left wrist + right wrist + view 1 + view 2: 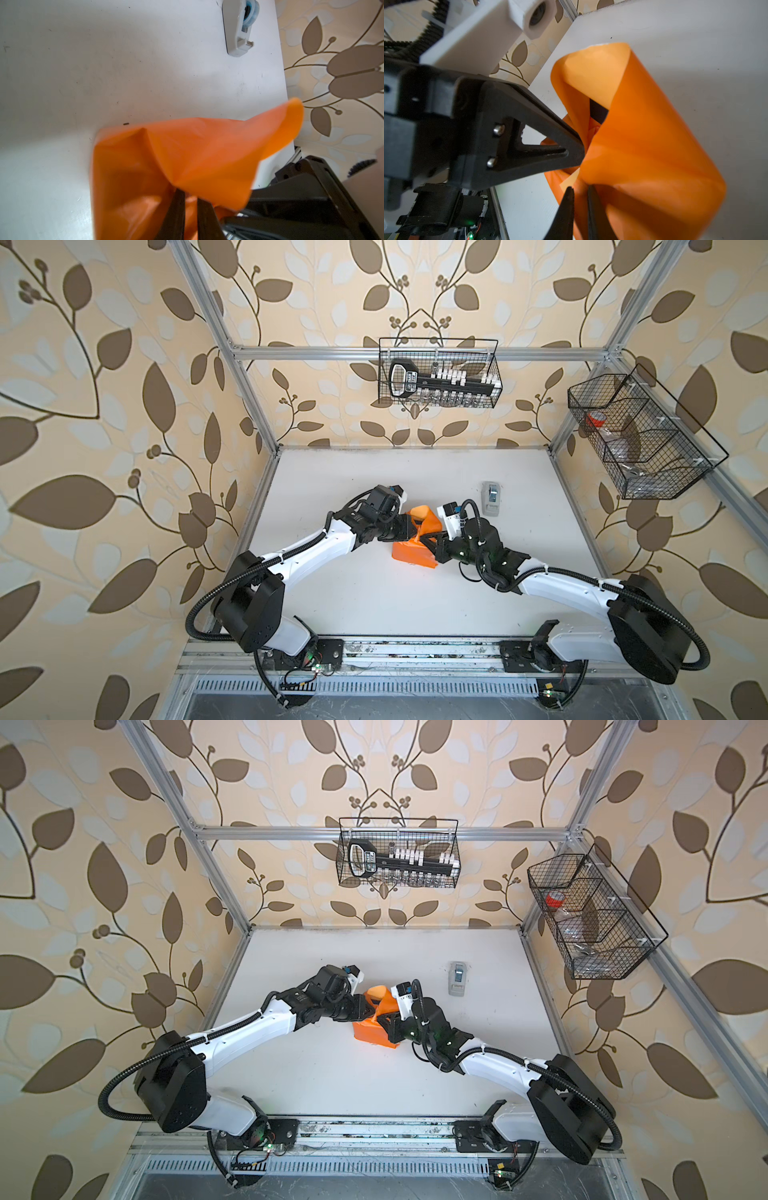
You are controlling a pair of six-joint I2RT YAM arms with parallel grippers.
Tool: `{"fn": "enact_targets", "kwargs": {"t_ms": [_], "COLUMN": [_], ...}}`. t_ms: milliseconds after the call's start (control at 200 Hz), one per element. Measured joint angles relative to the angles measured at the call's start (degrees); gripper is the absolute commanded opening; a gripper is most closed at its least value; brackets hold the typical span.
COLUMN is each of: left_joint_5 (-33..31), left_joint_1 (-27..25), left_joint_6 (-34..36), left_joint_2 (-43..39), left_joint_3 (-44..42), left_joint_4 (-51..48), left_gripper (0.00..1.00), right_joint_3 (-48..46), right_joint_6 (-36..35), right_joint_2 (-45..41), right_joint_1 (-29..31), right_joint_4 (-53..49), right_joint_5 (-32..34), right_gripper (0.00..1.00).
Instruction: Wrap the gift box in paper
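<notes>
Thin, glossy orange paper (412,556) covers the box (599,113), seen only as a black sliver, mid-table (374,605). The left gripper (190,197) and right gripper (580,188), nearly closed, each pinch a curled flap.

In both top views we look steeply down onto the whole tabletop (374,605) (332,1077) from high above its near edge, facing the back wall (332,406); the pair differ only by a slight sideways shift. Our left wrist camera sits very close behind the left gripper (190,195), facing across the paper (197,155) toward the tape dispenser (238,31). Our right wrist camera, equally near behind the right gripper (580,188), faces the paper from the opposing side. All four views share the paper.
</notes>
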Motion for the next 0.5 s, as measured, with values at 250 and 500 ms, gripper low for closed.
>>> {"fn": "enact_targets", "kwargs": {"t_ms": [250, 500], "left_joint_5": [1.53, 4.24], "left_joint_1": [0.02, 0.11], "left_joint_6": [-1.03, -3.89], "left_joint_2": [-0.81, -3.08], "left_joint_3": [-0.94, -3.17], "left_joint_4": [1.11, 2.08], "left_gripper": [0.22, 0.24], "right_joint_3": [-0.02, -0.07], "right_joint_6": [0.57, 1.79], "right_joint_2": [0.76, 0.83], "right_joint_1": [0.48, 0.39], "right_joint_4": [1.27, 1.40], "right_joint_5": [0.02, -1.25], "right_gripper": [0.13, 0.12]}}
